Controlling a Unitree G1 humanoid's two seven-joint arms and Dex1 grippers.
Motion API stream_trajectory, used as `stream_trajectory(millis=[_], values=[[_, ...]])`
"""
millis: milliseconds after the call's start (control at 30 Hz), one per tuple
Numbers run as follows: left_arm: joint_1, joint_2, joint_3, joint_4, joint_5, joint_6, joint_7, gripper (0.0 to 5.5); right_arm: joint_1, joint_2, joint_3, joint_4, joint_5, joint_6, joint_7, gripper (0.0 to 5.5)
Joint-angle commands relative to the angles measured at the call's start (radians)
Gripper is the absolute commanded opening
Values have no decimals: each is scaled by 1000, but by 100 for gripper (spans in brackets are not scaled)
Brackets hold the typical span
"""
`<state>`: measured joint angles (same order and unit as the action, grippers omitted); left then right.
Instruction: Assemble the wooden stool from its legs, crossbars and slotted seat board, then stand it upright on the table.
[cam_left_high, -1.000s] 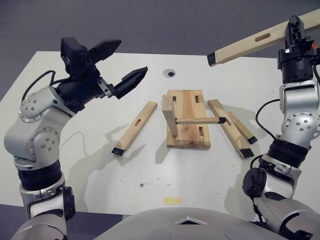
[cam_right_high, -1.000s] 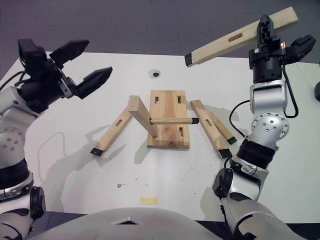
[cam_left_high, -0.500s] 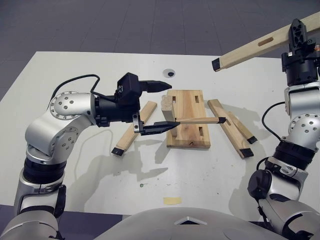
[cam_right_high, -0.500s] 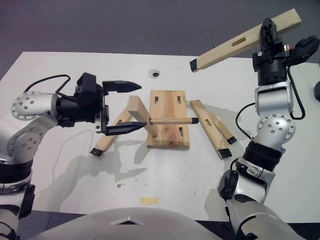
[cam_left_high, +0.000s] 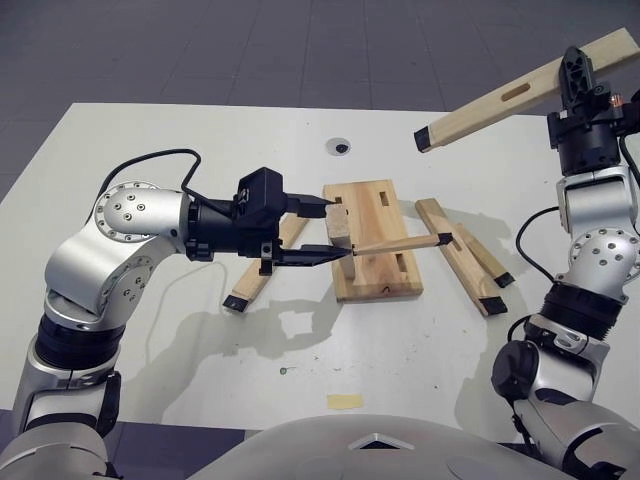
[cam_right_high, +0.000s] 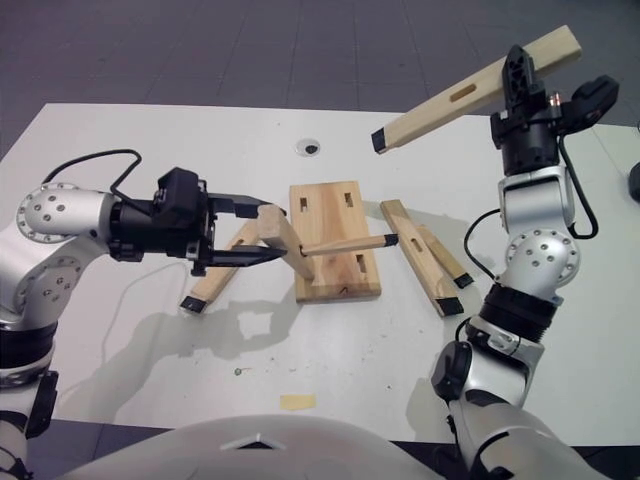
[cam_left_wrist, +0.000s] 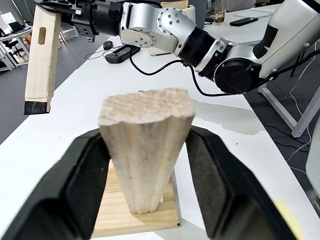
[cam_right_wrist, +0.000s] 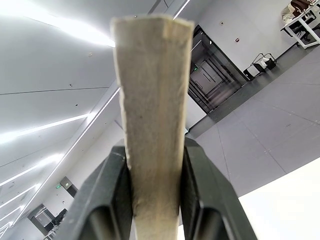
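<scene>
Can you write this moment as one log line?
left gripper around standing leg on seat | right gripper holds raised leg

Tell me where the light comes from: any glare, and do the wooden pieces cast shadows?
Right wrist view: ceiling light strips glare behind the held leg. Left eye view: the loose leg casts a faint, soft shadow alongside it on the table, no glare there. Left wrist view: the upright leg's top is evenly lit.

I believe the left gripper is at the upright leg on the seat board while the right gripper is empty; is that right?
Not quite: the right gripper is shut on a wooden leg, as the right eye view shows. The left gripper is at the upright leg on the seat board.
</scene>
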<state>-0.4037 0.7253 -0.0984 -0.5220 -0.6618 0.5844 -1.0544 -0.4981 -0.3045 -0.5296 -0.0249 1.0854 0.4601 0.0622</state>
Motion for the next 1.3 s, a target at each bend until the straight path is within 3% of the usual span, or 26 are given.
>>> stream_trajectory(millis=[33, 367, 800, 1033, 1300], values=[[-5, 17, -21, 0, 16, -4, -24, 207, 0, 9, 2, -16, -5, 4, -10, 101], [-8, 9, -48, 5, 32, -23, -25, 207, 27, 24, 4, -46, -10, 8, -23, 101], [138, -78, -126, 75, 261, -157, 223, 203, 106, -42, 150, -139, -240, -34, 152, 101], [156, -139, -145, 86, 300, -135, 374, 203, 173, -65, 218, -181, -377, -98, 257, 101], [162, -138, -175, 91, 316, -135, 402, 203, 230, -60, 284, -213, -489, -152, 307, 101]])
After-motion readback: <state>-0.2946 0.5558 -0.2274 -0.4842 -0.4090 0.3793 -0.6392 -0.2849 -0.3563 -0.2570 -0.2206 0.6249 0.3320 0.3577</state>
